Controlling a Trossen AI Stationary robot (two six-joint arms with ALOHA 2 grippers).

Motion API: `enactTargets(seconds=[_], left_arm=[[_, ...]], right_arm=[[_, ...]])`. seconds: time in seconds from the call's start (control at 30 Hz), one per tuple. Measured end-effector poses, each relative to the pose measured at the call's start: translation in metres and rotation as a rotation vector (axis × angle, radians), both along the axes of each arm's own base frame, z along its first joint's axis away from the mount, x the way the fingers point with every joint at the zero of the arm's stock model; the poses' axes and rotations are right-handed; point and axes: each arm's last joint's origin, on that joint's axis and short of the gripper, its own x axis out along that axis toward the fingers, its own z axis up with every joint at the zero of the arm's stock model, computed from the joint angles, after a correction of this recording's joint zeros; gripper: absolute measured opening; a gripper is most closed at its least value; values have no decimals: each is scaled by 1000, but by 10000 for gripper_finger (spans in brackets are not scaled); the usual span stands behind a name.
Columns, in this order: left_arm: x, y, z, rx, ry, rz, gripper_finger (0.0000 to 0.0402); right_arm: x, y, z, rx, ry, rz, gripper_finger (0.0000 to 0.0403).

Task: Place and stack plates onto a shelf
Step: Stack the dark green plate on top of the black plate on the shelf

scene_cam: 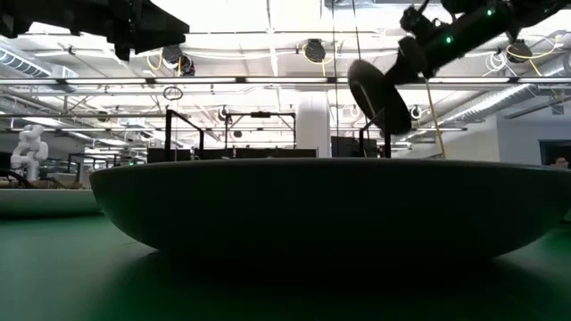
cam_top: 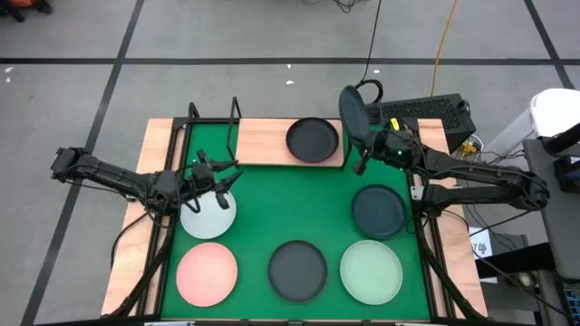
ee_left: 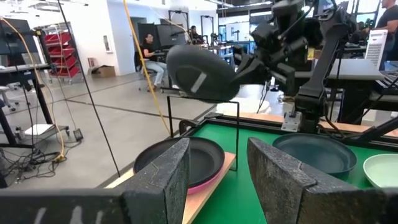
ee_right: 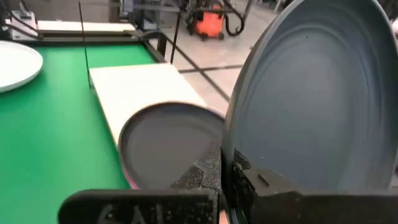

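The shelf (cam_top: 263,140), a light wood board, stands at the mat's far edge. On its right half a black plate (cam_top: 313,139) lies on a hot pink plate (ee_left: 202,182), of which only the rim shows. My right gripper (cam_top: 362,149) is shut on a dark grey plate (cam_top: 354,113), raised beside the shelf's right end. My left gripper (cam_top: 214,179) is open in the air over the far rim of a whitish plate (cam_top: 208,215) lying flat on the mat. My right gripper pinches the dark grey plate by its rim (ee_right: 239,163), one finger (ee_right: 202,174) on each face. The plate (scene_cam: 379,94) is lifted clear of the shelf and table. It stands nearly on edge, tilted, reaching past the fingers toward the far edge.
On the green mat (cam_top: 272,204) lie a dark teal plate (cam_top: 379,210), a mint green plate (cam_top: 372,270), a black plate (cam_top: 297,270) and a pale pink plate (cam_top: 207,272). The shelf's left half is bare, with a black frame (cam_top: 213,113) beside it.
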Motion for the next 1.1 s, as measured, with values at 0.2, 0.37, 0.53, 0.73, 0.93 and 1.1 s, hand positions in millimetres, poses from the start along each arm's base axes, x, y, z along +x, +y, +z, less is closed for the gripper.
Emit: enactTargets(seconds=[0.2,0.37,0.53,0.73,0.93,1.1], left_arm=[[0,0,0,1,1,0,165],[0,0,0,11,6,1,165],[0,0,0,9,3,1,165],[0,0,0,0,-1,0,165],[0,0,0,-1,-2,0,165],[0,0,0,-4,-3,1,165]], right_arm=[[6,1,21,-90,4,-25,0],[25,4,34,-141,13,35,0],[54,4,43,-181,65,109,0],[93,-2,26,-166,220,208,0],[122,-10,-13,-149,378,255,0],[134,-20,-45,-106,479,246,0]])
